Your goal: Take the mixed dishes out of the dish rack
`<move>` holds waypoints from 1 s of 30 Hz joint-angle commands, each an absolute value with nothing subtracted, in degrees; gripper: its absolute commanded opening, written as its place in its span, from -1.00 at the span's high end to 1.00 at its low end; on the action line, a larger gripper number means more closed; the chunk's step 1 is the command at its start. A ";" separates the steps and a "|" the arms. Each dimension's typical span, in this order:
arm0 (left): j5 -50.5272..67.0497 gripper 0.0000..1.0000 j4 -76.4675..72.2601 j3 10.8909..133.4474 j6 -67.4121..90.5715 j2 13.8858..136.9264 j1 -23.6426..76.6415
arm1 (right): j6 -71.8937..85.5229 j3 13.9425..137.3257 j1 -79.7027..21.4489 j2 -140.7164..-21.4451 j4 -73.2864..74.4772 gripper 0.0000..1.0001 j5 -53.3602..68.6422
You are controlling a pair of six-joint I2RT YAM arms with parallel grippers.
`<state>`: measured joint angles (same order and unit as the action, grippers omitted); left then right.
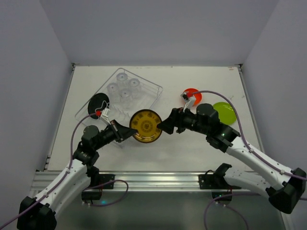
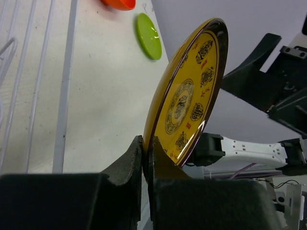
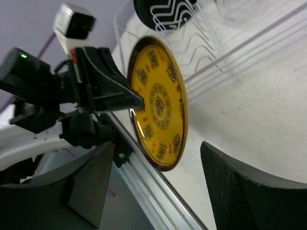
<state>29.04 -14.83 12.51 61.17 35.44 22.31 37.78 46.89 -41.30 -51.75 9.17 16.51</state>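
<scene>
My left gripper is shut on the rim of a yellow patterned plate with a dark rim, holding it roughly flat just in front of the dish rack. In the left wrist view the jaws pinch the plate. My right gripper is open and faces the plate's far rim; in the right wrist view its fingers flank the plate without touching it. Several clear tumblers stand in the rack. A black plate stands at the rack's left end.
An orange bowl and a yellow-green plate lie on the table at the right; both show in the left wrist view. The table's aluminium front rail runs well in front of the held plate.
</scene>
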 commanded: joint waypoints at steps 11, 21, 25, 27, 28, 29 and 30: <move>31.82 1.00 -10.99 14.24 60.91 28.66 23.73 | 31.90 50.45 -48.34 -56.96 8.44 0.46 4.83; 34.19 1.00 -5.54 18.71 54.33 26.81 23.73 | 34.18 47.64 -48.34 -58.80 0.44 1.00 5.55; 32.36 -0.01 5.50 26.26 44.67 26.72 23.73 | 36.38 42.73 -48.08 -53.20 -2.46 1.00 -2.09; 26.30 -0.94 14.53 32.91 37.73 26.98 23.73 | 38.04 41.58 -45.63 -50.81 -1.67 1.00 -3.34; 22.28 -1.00 17.03 34.96 35.88 26.98 23.73 | 38.84 40.27 -41.79 -48.36 -0.80 1.00 -2.38; 20.67 -1.00 20.62 36.72 32.29 26.98 23.73 | 39.80 39.64 -39.23 -47.03 -0.18 1.00 -1.59; 16.22 -1.00 22.57 40.83 30.60 27.07 23.73 | 41.21 38.25 -36.59 -45.63 2.09 1.00 -0.54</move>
<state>24.97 11.33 32.01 42.02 27.55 23.66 37.01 39.81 -42.48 -50.13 3.97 2.00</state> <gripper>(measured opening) 0.991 0.076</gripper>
